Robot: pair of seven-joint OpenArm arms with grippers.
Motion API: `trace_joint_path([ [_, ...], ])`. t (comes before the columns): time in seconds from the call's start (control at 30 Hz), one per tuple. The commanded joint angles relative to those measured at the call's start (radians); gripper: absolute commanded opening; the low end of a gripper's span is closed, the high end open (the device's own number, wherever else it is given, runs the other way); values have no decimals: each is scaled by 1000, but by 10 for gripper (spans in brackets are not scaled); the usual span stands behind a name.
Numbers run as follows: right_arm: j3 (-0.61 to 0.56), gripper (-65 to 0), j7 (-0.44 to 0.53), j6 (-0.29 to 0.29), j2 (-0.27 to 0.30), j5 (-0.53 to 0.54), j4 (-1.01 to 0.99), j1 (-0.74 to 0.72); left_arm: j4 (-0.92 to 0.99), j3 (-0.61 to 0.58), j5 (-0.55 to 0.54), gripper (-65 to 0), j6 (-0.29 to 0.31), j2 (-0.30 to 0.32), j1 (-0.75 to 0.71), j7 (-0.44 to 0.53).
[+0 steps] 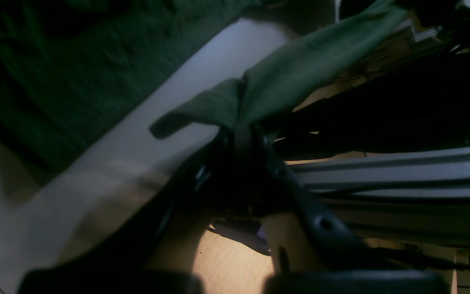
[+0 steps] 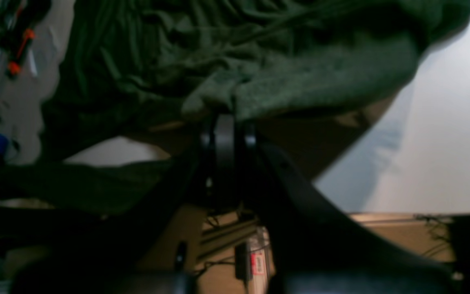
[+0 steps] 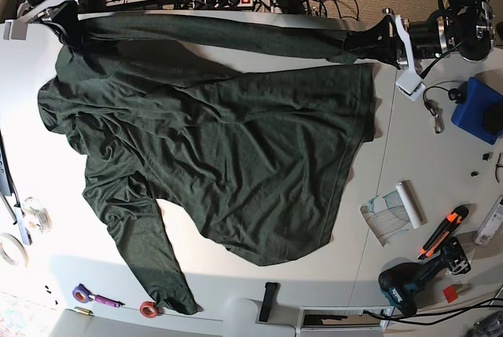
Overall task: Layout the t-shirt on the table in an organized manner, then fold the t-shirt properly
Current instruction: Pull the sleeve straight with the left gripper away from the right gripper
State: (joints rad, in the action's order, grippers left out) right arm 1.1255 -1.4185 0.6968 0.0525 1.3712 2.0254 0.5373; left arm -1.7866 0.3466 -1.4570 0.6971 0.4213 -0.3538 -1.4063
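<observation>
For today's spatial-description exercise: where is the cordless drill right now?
In the base view, the cordless drill lies at the lower right, just below the orange-handled tool, right of the t-shirt.

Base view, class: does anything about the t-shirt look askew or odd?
Yes. The t-shirt lies crooked and wrinkled on the table, with one sleeve trailing toward the table's bottom edge in that view.

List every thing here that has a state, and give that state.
t-shirt, spread out, wrinkled, unfolded, far edge stretched straight.
left gripper, shut on the t-shirt.
right gripper, shut on the t-shirt.
drill, lying on its side.
</observation>
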Motion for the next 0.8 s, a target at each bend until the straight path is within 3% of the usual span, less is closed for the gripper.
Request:
trace_joint_path([
  [0.0, 7, -637, 22, 1, 16, 27, 32, 18, -16, 6, -26, -650, 1, 14, -2, 10],
  [0.37, 7, -637, 22, 1, 6, 29, 63, 84, -16, 46, -26, -650, 1, 14, -14, 10],
  [0.5, 7, -637, 22, 1, 6, 112, 63, 84, -16, 81, -26, -650, 1, 14, -14, 10],
  [0.77, 7, -638, 22, 1, 6, 112, 68, 121, -16, 97, -26, -650, 1, 14, -14, 10],
])
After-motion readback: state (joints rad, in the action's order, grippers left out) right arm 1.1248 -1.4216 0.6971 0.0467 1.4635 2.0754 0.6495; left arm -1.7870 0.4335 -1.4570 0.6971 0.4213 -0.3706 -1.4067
